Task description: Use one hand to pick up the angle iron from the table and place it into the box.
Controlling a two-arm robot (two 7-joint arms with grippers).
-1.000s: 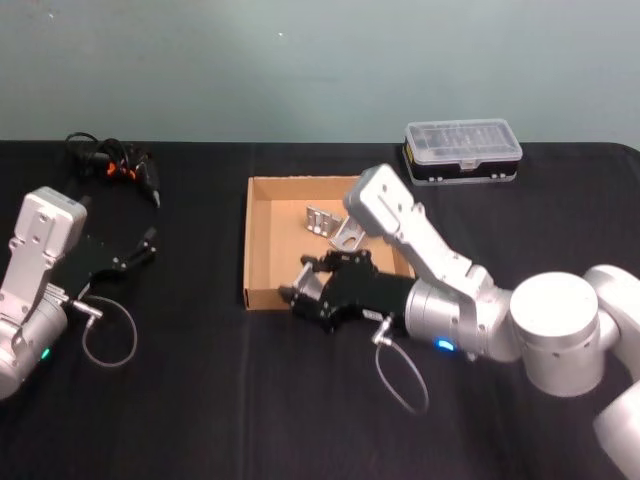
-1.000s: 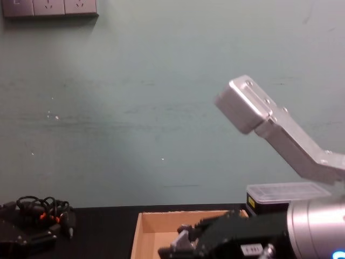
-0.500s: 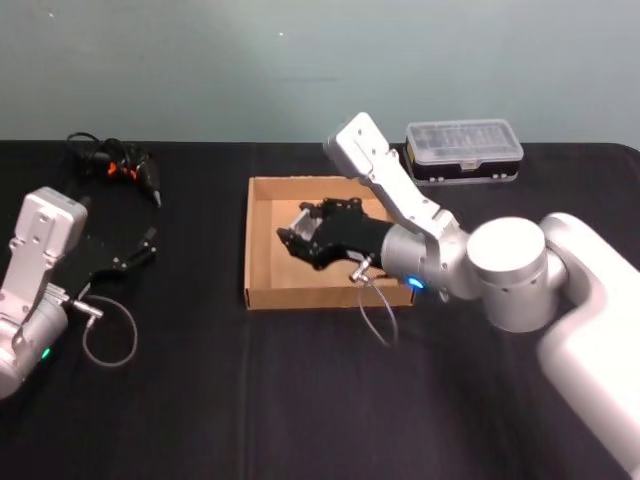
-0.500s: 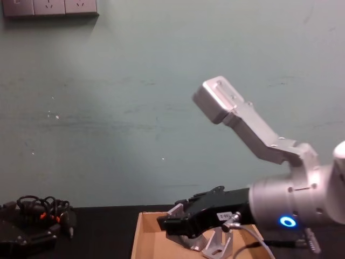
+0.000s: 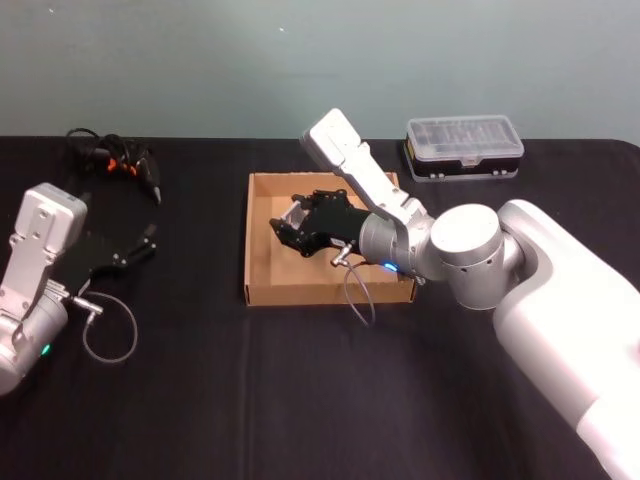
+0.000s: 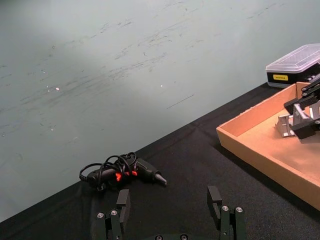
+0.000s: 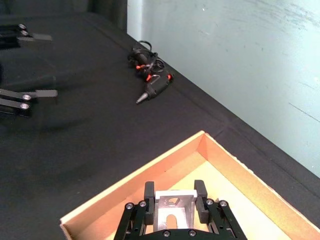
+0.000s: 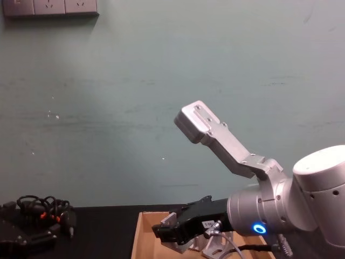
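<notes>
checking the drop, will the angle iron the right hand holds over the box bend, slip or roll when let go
The angle iron looks like rigid metal, so probably no bending. Its bare surface may slip between the right hand fingers. Its bent shape should settle flat in the box, not roll.

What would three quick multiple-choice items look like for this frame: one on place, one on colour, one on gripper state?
1. Where is the right gripper?
A. over the box
B. beside the clear-lidded case
C. above the cable bundle

2. What colour is the table?
A. white
B. black
C. tan

3. What state is the right gripper in?
A. open, empty
B. shut on an angle iron
C. shut on a cable

Answers: 1 A, the head view puts it inside the box outline. 2 B, the surface is matte black. 3 B, the right wrist view shows fingers flanking the bracket.
</notes>
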